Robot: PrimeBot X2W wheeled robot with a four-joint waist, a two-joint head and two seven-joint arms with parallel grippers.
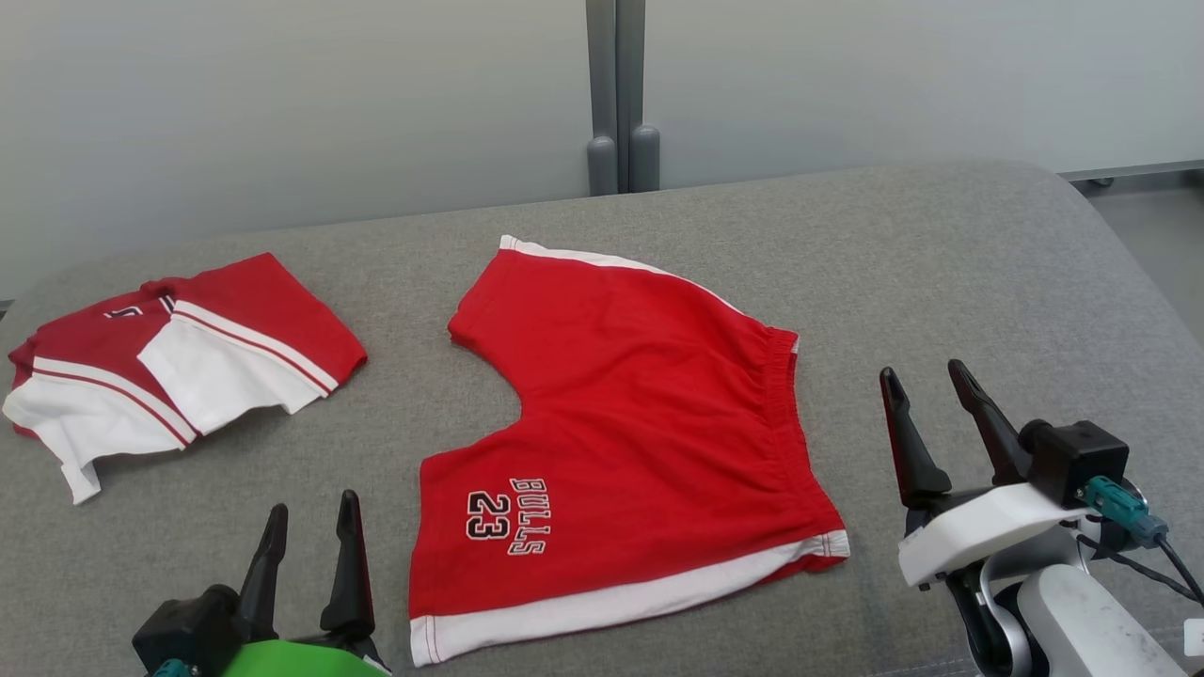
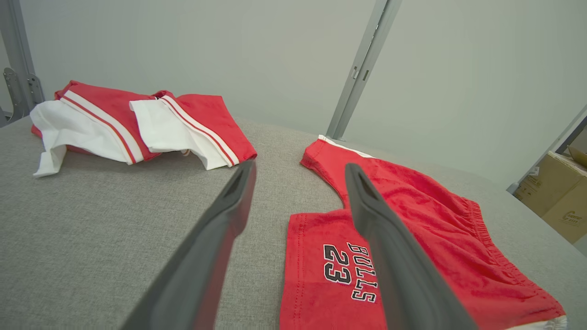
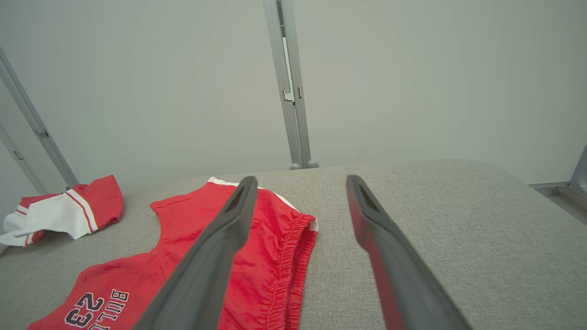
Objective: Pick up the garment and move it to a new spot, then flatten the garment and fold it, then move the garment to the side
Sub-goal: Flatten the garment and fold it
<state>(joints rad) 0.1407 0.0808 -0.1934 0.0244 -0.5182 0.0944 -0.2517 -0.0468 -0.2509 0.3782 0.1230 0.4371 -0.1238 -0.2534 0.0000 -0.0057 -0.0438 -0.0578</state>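
L hand point(image 1: 315, 501), R hand point(image 1: 920, 368), both spread, either side of red shorts point(image 1: 640, 414)

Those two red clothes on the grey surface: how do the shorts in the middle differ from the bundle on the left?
The shorts lie spread out flat; the bundle is folded over itself. The shorts are nearly all red with white side stripes; the bundle shows big white panels. The shorts show BULLS 23 in full; the bundle's print is mostly hidden. Both are red and white, on the grey surface.
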